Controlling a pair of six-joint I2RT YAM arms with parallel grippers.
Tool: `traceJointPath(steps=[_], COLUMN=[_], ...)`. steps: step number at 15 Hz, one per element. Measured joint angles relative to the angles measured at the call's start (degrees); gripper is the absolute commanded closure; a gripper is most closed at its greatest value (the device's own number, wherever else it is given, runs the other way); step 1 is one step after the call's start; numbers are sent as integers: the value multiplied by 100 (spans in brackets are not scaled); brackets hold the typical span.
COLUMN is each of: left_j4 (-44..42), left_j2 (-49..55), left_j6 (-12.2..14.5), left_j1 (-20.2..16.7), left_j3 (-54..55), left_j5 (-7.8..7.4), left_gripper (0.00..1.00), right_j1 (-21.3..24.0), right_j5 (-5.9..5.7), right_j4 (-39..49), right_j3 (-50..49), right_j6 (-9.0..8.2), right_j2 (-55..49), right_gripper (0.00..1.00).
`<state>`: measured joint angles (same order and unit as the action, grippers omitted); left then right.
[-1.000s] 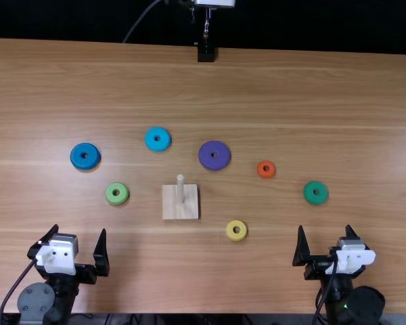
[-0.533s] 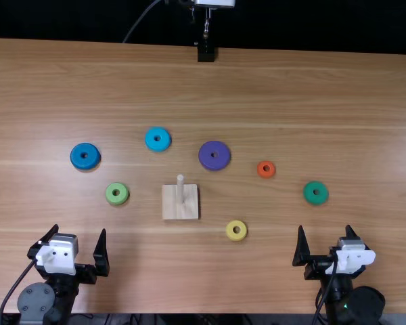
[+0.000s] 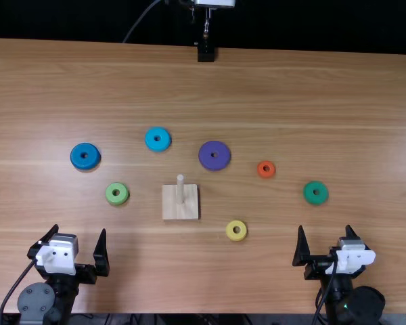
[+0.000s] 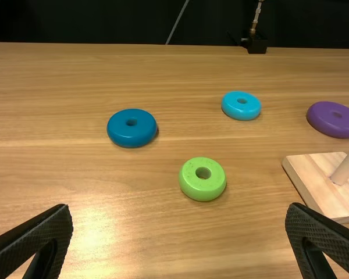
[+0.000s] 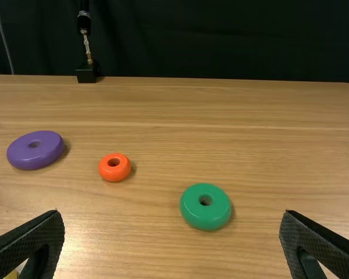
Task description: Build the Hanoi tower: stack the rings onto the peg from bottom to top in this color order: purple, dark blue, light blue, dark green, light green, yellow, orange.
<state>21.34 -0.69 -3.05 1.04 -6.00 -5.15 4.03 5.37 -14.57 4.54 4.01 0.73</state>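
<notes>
the left gripper [image 3: 79,230] is spread wide with nothing between its fingers, low over the near side of the table [image 3: 365,101]. straight ahead of it, well apart, lies the dark blue ring [image 3: 79,160]; the light green ring [image 3: 113,198] is nearer, ahead and a little to its right, and the light blue ring [image 3: 152,143] is farther ahead on that same side. the base [image 3: 171,208] with its bare upright peg [image 3: 180,190] sits well to the left gripper's right and somewhat ahead. the right gripper [image 3: 325,228] is also parted and empty. just ahead of it is the dark green ring [image 3: 311,197]; ahead and to its left is the orange ring [image 3: 261,172], with the purple ring [image 3: 209,160] beyond. the yellow ring [image 3: 232,235] is well to the right gripper's left, about level with its fingertips. all seven rings lie flat, apart.
</notes>
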Motion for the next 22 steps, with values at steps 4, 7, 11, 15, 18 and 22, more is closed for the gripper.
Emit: traceJointPath(steps=[4, 7, 11, 15, 18, 22], left_j4=[2, 2, 2, 4, 0, 2], left_j2=[0, 0, 2, 2, 2, 2], left_j6=[7, 2, 2, 4, 4, 2], left_j1=[-2, 0, 0, 0, 0, 0], left_j3=[0, 0, 0, 0, 0, 0], left_j5=[0, 2, 2, 0, 2, -2], left_gripper=[0, 0, 0, 0, 0, 0], right_j1=[0, -63, -358, -946, -1862, -2743], right_j5=[-90, -267, -330, -348, -350, -352], right_j4=[-15, -365, -348, -1252, -2339, -3056], right_j3=[46, 761, 2365, 4022, 4970, 5742], right_j6=[-9, -31, -35, -52, -125, -651], right_j2=[0, 57, 1311, 2905, 4483, 5855], right_gripper=[0, 0, 0, 0, 0, 0])
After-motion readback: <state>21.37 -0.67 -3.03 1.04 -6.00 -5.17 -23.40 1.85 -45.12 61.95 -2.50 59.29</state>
